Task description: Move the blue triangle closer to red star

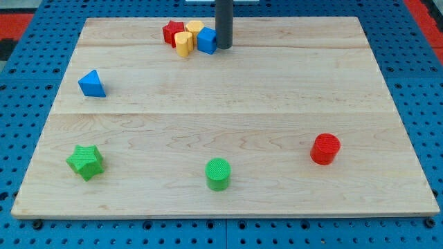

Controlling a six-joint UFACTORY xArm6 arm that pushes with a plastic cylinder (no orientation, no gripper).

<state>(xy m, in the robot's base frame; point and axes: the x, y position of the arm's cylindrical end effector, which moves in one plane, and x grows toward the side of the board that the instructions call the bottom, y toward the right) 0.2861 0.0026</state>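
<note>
Straight dark grey rod, my tip (224, 47)

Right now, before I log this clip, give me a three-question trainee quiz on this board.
1. True or false: my tip touches the blue triangle.
2. Which block lies nearest the view's bottom: A green cylinder, B red cylinder, C red star?
3. Fill in: my tip stands just right of the blue ___.
Key: 1 false; 2 A; 3 cube.

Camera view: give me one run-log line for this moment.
my tip: view's top, right of blue cube | blue triangle: view's left, untouched | red star: top cluster, far from triangle
</note>
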